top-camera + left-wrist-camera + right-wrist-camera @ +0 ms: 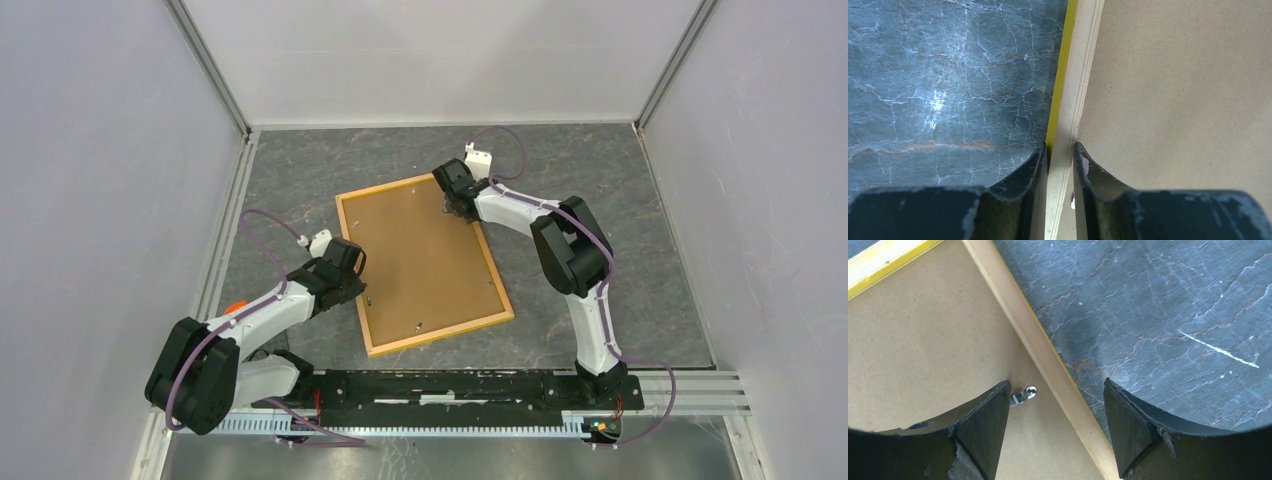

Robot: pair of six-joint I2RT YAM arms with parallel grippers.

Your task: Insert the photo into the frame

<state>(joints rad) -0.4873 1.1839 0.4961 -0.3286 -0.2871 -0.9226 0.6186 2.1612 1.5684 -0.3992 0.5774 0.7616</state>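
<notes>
The orange-yellow wooden frame (pixel 440 334) lies face down on the table, slightly turned, with a brown backing panel (pixel 420 260) filling it. The photo is hidden. My left gripper (pixel 355 285) is at the frame's left rail. In the left wrist view it (pixel 1060 147) is shut on that pale rail (pixel 1073 90), one finger (pixel 1030 165) outside and the other on the panel side. My right gripper (pixel 461 206) is near the frame's far right corner. In the right wrist view it (pixel 1057 385) stands open astride the right rail (pixel 1038 345), gripping nothing.
A small metal retaining tab (pixel 1023 394) sticks out over the backing panel (pixel 923 340) right by my right gripper's inner finger. The dark marbled tabletop (pixel 590 200) surrounds the frame. White walls close in the left, right and far sides.
</notes>
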